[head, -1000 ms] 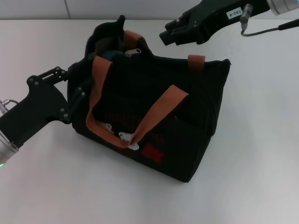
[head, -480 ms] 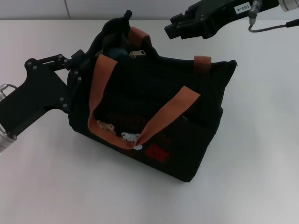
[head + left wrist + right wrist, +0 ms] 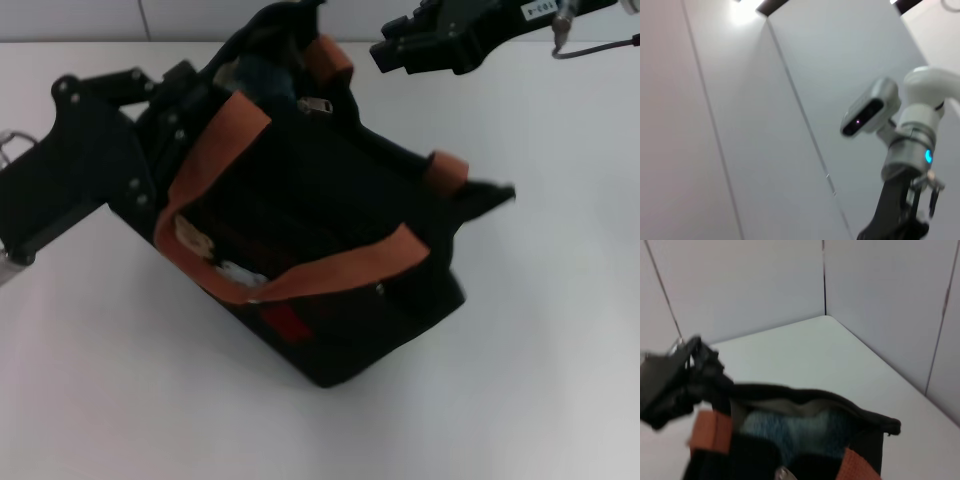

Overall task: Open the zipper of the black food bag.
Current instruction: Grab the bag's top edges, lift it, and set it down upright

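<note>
Tipping vs before: black food bag [image 3: 330, 250], L gripper [image 3: 165, 110] clamping its end; R gripper [image 3: 405, 52] part open, clear.

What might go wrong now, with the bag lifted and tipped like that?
The black food bag hangs tilted from the left gripper, gripped at one end only, so it might slip free or swing.

Its top already gapes, with something bluish inside; tipping further could spill the contents onto the table.

The right gripper hovers apart from the zipper; a swinging bag could make that small pull hard to catch.
</note>
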Controlling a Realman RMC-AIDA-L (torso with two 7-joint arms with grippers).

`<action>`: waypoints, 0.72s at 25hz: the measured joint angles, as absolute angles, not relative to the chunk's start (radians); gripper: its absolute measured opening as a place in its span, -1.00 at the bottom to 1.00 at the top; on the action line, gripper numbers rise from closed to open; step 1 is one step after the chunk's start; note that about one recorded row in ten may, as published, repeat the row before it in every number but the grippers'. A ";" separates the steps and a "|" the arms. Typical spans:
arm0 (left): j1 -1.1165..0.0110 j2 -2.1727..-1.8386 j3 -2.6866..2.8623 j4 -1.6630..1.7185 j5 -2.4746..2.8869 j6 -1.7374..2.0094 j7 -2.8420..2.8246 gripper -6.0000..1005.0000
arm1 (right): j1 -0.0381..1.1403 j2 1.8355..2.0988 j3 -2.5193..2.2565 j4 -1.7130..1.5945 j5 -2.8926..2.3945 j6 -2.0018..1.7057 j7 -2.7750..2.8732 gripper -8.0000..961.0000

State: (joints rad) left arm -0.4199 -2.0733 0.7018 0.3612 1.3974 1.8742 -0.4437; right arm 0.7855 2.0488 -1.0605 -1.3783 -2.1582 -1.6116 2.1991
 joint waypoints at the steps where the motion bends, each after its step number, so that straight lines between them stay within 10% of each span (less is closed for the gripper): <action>1: -0.429 -2.073 0.703 0.365 1.396 1.885 -0.444 -0.77 | 0.778 2.051 -1.060 -1.383 -2.158 -1.614 2.164 -0.41; 18: -0.497 -2.077 0.725 0.365 1.398 1.893 -0.434 -0.74 | 0.597 2.083 -1.125 -1.538 -2.019 -1.666 1.951 -0.36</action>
State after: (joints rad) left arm -0.4968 -2.0770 0.7249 0.3650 1.3979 1.8929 -0.4343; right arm 0.5968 2.0830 -1.1246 -1.5383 -2.0188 -1.6657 1.9509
